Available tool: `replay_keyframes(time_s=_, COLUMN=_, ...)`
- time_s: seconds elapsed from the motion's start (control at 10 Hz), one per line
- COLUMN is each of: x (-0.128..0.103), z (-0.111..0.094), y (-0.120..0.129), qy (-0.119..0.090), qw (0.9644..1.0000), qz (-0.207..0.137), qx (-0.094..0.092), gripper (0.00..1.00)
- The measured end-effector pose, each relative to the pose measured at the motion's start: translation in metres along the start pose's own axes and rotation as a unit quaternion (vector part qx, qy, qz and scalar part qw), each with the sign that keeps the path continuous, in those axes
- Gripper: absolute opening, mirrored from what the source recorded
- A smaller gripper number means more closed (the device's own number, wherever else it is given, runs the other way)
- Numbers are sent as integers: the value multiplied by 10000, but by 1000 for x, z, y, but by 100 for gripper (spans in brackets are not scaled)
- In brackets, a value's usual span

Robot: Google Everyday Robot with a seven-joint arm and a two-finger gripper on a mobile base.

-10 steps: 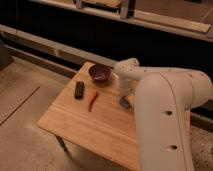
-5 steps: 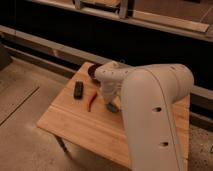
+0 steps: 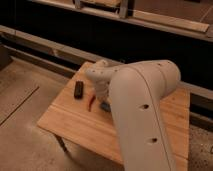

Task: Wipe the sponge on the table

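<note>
The light wooden table [image 3: 75,125] fills the middle of the camera view. My white arm reaches over it from the lower right and hides much of the top. The gripper [image 3: 103,99] hangs low at the arm's end, near the table's middle. A small blue-grey patch of the sponge [image 3: 106,107] shows directly under the gripper, on the wood. Most of the sponge is covered by the gripper.
A thin red chili-shaped thing [image 3: 91,103] lies just left of the gripper. A black rectangular block [image 3: 78,90] lies further left near the table's far-left edge. A dark wall with a pale ledge [image 3: 45,46] runs behind the table. Concrete floor [image 3: 25,100] lies to the left.
The arm has swung left across the table, and the gripper has slid left towards the red thing. The dark bowl seen earlier is now hidden behind the arm.
</note>
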Motion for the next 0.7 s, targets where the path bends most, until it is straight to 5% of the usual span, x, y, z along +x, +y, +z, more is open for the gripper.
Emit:
replay_keyframes(time_s=0.4, x=-65, z=-28, y=-41, qy=-408, qw=9983, qz=341, qx=230, gripper=0)
replay_keyframes(time_s=0.7, x=-81, z=-12, y=-98, qy=-218, qw=9953, qz=937, qx=117, gripper=0)
